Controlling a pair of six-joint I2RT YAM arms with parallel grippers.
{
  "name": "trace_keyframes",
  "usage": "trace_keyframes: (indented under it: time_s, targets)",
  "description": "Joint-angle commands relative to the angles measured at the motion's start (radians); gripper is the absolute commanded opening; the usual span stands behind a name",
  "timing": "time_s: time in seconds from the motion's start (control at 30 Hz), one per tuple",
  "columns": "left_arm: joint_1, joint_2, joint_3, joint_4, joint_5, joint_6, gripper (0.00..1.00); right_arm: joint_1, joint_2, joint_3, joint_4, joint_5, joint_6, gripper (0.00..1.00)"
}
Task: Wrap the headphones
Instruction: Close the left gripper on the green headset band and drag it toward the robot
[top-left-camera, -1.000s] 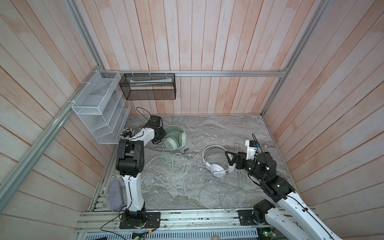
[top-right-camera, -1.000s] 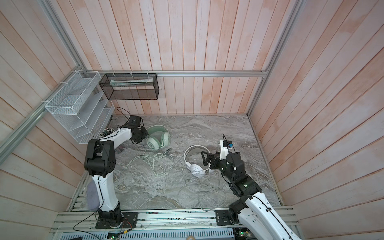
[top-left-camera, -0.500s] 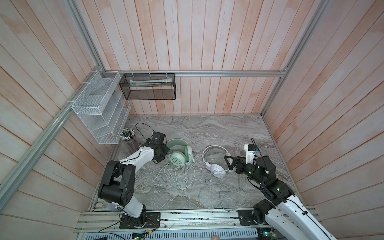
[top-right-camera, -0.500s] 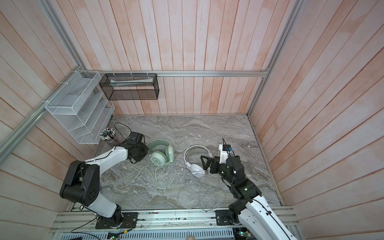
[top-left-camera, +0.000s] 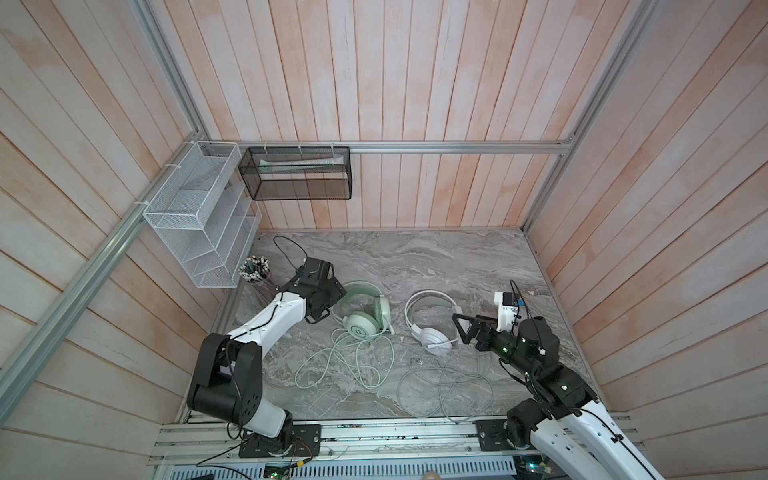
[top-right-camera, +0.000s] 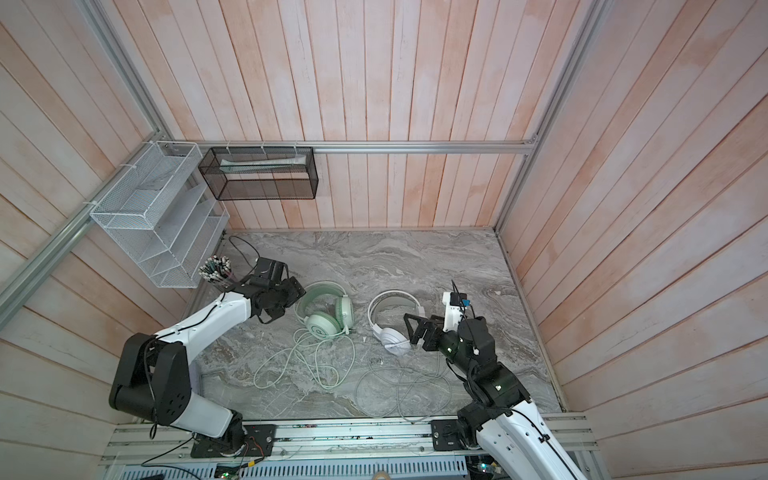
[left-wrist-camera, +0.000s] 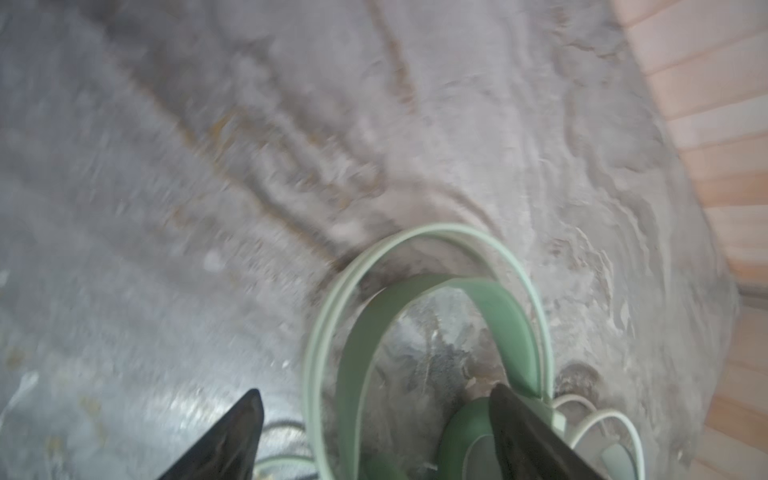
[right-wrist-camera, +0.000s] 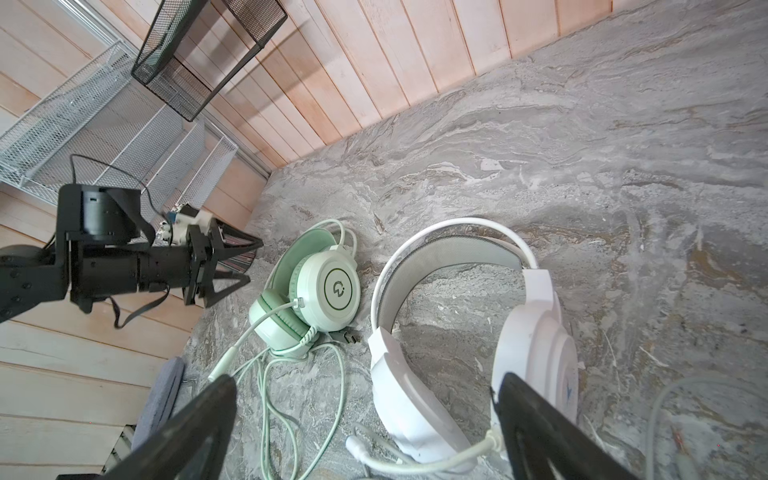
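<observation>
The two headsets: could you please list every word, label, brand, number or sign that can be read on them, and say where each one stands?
Words or numbers: none can be read in any view.
Mint green headset: a ring with a "G"-like emblem on the outer face of its earcup; a logo, with no legible brand name.
White headset: a small blue mark near the edge of its earcup, too small to read.
</observation>
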Motion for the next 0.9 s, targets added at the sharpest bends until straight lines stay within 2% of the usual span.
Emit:
trace_keyframes:
  time_s: [0.0,0.03,0.13,0.4,0.53,0.67,0.87]
  targets:
    - [-0.021,0.14,0.209,-0.054,0.025,0.411,0.9,0.006,-0.016,-0.021,-0.016,-0.008,0.018,0.98]
    - [-0.024,0.193,0.267,-0.105,0.028,0.498,0.9,0.006,-0.016,-0.022,-0.016,-0.014,0.023,0.99]
    - [-0.026,0.27,0.303,-0.105,0.061,0.626,0.84,0.006,-0.022,-0.027,-0.011,-0.021,0.032,0.98]
    - [-0.029,0.374,0.371,-0.132,-0.078,0.809,0.82,0.005,-0.045,-0.029,-0.049,-0.009,0.015,0.99]
    - [-0.032,0.42,0.395,-0.131,-0.044,0.81,0.82,0.006,-0.043,-0.048,-0.037,-0.02,0.02,0.99]
    - [-0.04,0.46,0.404,-0.121,-0.111,0.838,0.82,0.006,-0.039,-0.059,-0.026,-0.025,0.023,0.98]
    - [-0.042,0.493,0.401,-0.13,-0.079,0.84,0.79,0.006,-0.042,-0.069,-0.02,-0.022,0.028,0.98]
